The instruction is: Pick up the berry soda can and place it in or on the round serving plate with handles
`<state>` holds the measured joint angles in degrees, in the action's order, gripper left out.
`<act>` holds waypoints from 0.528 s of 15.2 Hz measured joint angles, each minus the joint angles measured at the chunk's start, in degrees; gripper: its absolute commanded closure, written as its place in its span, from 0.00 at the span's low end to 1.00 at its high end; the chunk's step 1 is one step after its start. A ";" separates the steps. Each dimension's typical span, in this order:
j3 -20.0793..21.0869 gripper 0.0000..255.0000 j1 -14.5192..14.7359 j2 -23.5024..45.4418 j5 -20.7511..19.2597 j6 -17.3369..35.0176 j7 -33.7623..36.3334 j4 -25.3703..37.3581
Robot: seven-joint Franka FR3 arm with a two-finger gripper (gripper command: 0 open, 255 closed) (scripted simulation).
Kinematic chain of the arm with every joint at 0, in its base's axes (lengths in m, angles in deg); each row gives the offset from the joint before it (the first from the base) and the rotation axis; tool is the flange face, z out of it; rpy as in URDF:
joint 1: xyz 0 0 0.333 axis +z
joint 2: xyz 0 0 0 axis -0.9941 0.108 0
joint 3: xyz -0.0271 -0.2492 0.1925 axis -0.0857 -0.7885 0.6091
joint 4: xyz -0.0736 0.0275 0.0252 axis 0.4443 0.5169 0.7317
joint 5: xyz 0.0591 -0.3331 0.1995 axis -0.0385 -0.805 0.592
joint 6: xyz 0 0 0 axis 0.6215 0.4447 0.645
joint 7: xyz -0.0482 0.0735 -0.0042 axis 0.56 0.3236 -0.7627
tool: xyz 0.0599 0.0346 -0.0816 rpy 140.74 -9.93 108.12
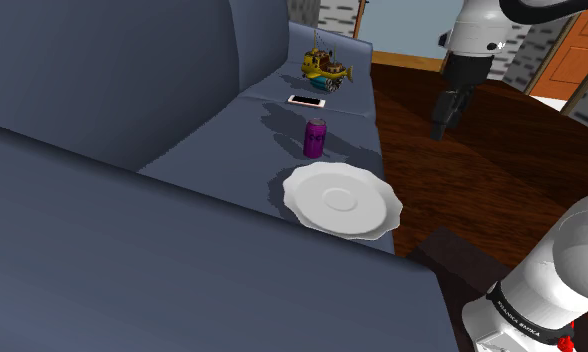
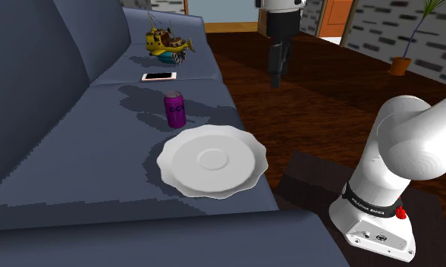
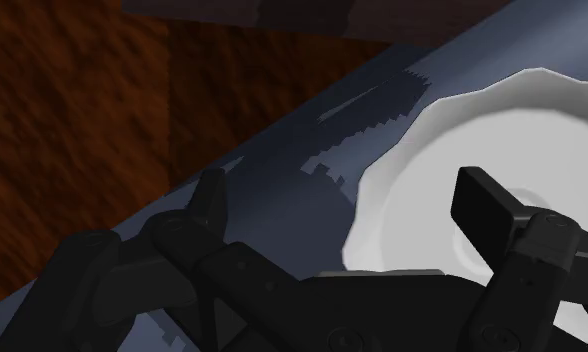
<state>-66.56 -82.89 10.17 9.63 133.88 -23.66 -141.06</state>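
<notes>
**A:** Fingers (image 3: pixel 492 207) are seen spread apart with nothing between them. Which step is in hand?

**B:** The approach, it is judged. The purple can (image 1: pixel 315 138) is stood upright on the sofa seat (image 1: pixel 212 140). In the shoulder view it is at eleven o'clock of the white plate (image 1: pixel 312 190), near but not touching.

**A:** What is called for next?

**B:** A reach toward nine o'clock across the seat's front edge, then a descent around the can.

**A:** And room?

**B:** Open space is left over the wooden floor (image 1: pixel 432 190). A phone (image 1: pixel 306 101) is laid at twelve o'clock of the can, apart from it.
</notes>
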 measured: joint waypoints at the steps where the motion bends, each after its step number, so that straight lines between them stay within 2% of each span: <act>1: 0.00 0.00 0.00 0.00 0.00 0.00 0.00 0.00; 8: 1.74 0.00 0.78 11.97 1.61 7.20 2.42 5.84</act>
<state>-64.82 -82.10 22.14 11.23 141.08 -21.25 -135.22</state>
